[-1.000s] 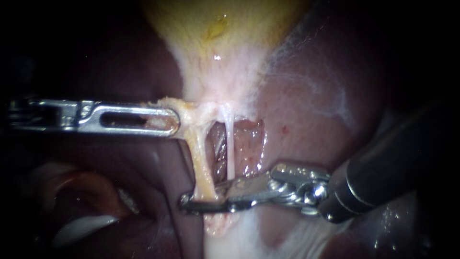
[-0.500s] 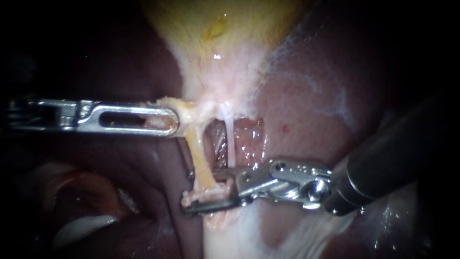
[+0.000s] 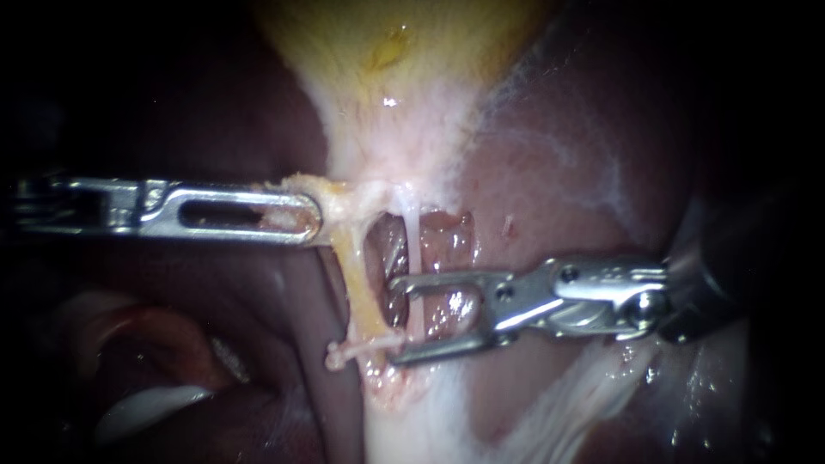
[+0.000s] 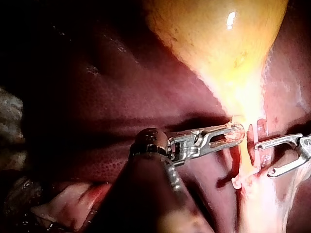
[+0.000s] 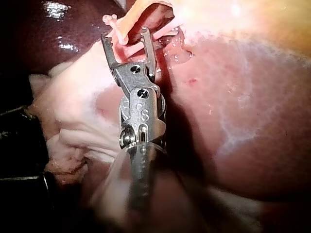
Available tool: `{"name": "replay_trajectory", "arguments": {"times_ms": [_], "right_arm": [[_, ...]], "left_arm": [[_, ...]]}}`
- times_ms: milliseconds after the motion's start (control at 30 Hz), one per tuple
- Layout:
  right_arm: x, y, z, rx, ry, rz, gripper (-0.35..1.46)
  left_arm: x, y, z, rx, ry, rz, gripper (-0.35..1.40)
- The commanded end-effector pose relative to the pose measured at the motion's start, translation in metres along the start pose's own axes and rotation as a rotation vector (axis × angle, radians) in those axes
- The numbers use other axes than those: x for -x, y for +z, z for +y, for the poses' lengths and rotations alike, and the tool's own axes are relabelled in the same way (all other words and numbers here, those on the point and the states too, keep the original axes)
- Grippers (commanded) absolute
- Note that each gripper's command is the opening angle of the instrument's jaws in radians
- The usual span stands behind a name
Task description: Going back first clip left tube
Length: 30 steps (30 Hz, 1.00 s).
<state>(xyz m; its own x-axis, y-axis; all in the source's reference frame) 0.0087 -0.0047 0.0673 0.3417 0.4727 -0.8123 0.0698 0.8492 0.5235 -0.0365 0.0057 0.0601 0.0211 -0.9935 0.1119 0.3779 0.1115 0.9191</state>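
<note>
Two tubes descend from the neck of the gallbladder (image 3: 387,51) across a window in the liver (image 3: 567,163): the thicker, yellowish left tube (image 3: 368,301) and, just to its right, a thin white right tube (image 3: 413,245). At the near end of the left tube a small pale crosspiece (image 3: 357,350) sits across it. It is probably the clip, though the views do not settle this. The right instrument (image 3: 398,320) had its jaws about that near end a second ago. It has since drawn back to the right, leaving the crosspiece in place. Its jaws now stand wide apart and grasp nothing, their tips just right of the left tube, with the thin right tube passing untouched between them. The left instrument (image 3: 308,215) has not shifted. Its jaws are clenched on pale tissue (image 3: 344,202) at the gallbladder's neck, holding both tubes taut to the left. The retreat appears well begun. Further withdrawal must clear the thin tube without snagging it.
</note>
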Motion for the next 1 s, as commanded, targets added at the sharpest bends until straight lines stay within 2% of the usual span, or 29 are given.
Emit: {"name": "replay_trajectory", "arguments": {"times_ms": [33,200,400,700,1000], "right_arm": [[-0.0003,-0.0008,0.0001,0.002,-0.009,0.0,0.5],[-0.0019,-0.0053,0.0007,0.015,-0.063,-0.001,0.5],[-0.0031,-0.0088,0.0009,0.017,-0.086,-0.001,0.5],[-0.0029,-0.01,0.0006,0.013,-0.092,-0.002,0.5],[-0.0029,-0.0101,0.0005,0.007,-0.093,-0.001,0.5]], "left_arm": [[0.0,0.0,0.0,0.0,0.0,0.0,-0.35],[0.0,0.0,0.0001,0.0,0.0,0.0,-0.35],[0.0,0.0,0.0001,0.0,0.0,0.0,-0.35],[0.0,0.0003,0.0002,0.0,0.001,0.0,-0.35],[-0.0002,0.0022,0.0013,0.006,0.006,-0.008,-0.35]]}}
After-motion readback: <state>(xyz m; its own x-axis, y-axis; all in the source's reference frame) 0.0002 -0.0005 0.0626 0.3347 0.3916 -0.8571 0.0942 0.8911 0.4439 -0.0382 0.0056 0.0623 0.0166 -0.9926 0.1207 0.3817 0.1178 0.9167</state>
